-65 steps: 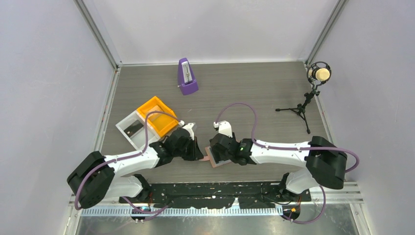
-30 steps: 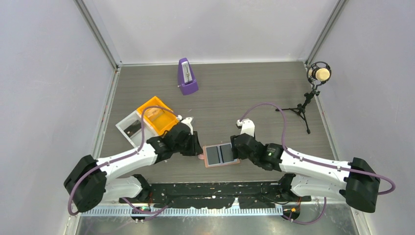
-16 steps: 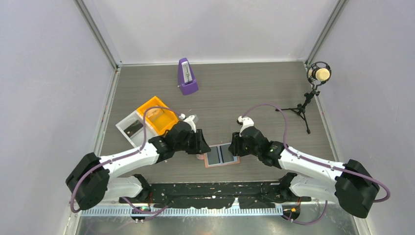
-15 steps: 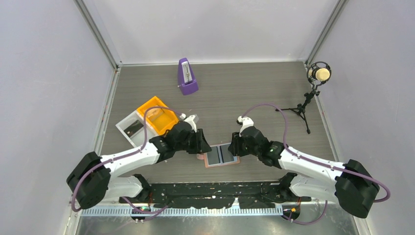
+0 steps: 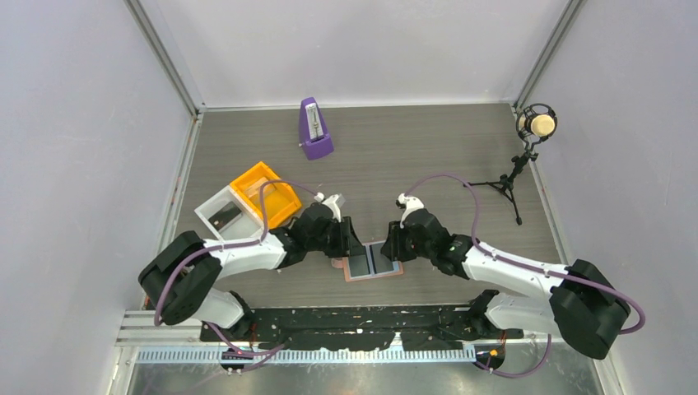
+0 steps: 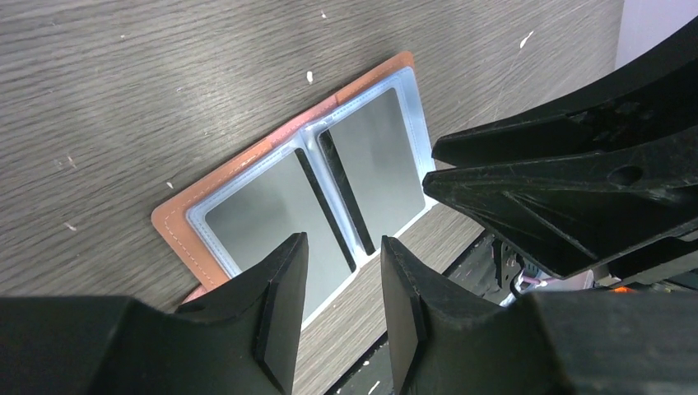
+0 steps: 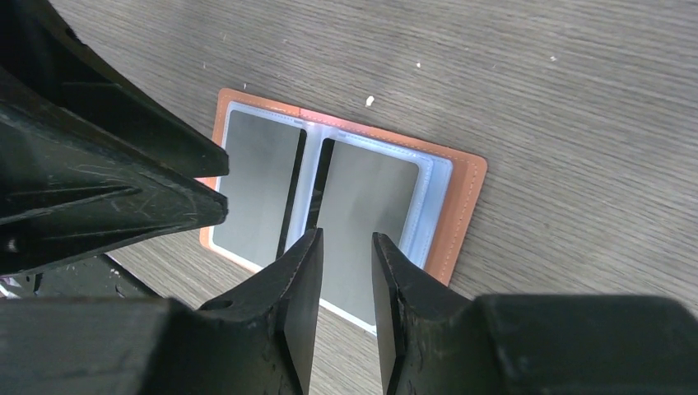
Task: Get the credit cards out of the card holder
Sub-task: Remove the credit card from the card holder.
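- One white tray (image 5: 221,216) holding something dark, and one orange tray (image 5: 265,194) touching it, by the bench's (image 5: 411,148) left edge.
- One purple metronome (image 5: 314,129) near the far edge.
- Left end effector (image 6: 342,243): fingers parted, gripping nothing, over the holder.
- One card holder (image 6: 177,226), lying spread open near the near edge; two credit cards (image 6: 267,216) inside, one per pocket.
- Right end effector (image 7: 346,237): parted, empty, over the holder.
- One microphone (image 5: 539,125), far right corner.
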Robot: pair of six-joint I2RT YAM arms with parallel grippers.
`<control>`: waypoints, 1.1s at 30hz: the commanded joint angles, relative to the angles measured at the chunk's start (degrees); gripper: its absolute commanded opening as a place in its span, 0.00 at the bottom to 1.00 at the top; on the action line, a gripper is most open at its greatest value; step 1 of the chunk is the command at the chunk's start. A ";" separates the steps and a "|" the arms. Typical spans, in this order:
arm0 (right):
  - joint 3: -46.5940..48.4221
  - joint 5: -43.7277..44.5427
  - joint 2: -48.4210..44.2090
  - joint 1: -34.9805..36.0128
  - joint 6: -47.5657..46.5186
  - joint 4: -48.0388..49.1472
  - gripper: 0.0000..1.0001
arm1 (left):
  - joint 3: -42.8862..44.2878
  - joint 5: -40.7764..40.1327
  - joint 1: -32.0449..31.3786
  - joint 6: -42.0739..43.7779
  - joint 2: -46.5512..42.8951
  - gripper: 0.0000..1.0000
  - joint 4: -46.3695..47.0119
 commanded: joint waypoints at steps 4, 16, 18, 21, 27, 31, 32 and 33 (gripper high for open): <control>-1.61 -3.23 2.83 -1.39 2.19 5.30 0.34 | 1.83 0.95 -0.72 -1.82 3.02 0.40 6.39; -5.18 -1.46 2.88 -1.64 3.77 4.70 0.32 | 3.42 -3.61 -3.06 -3.79 2.15 0.41 1.62; -5.62 -1.25 2.26 -1.68 3.70 4.47 0.32 | 3.74 -5.24 -3.41 -3.80 1.63 0.41 0.08; -6.86 -1.79 1.73 -1.92 4.13 5.24 0.31 | 3.92 -6.48 -3.72 -4.41 2.69 0.42 0.14; -8.31 -3.93 2.81 -2.03 4.29 7.40 0.28 | 3.84 -5.94 -4.96 -5.02 6.10 0.42 3.52; -9.01 -4.29 2.81 -2.03 4.97 8.59 0.26 | 3.68 -6.40 -5.48 -4.94 7.71 0.42 4.61; -9.34 -4.21 2.74 -2.08 5.38 8.84 0.25 | 3.56 -6.74 -5.49 -5.01 7.97 0.42 4.72; -9.56 -4.16 2.75 -2.05 5.49 9.29 0.25 | 3.26 -6.94 -5.49 -5.15 8.13 0.42 5.14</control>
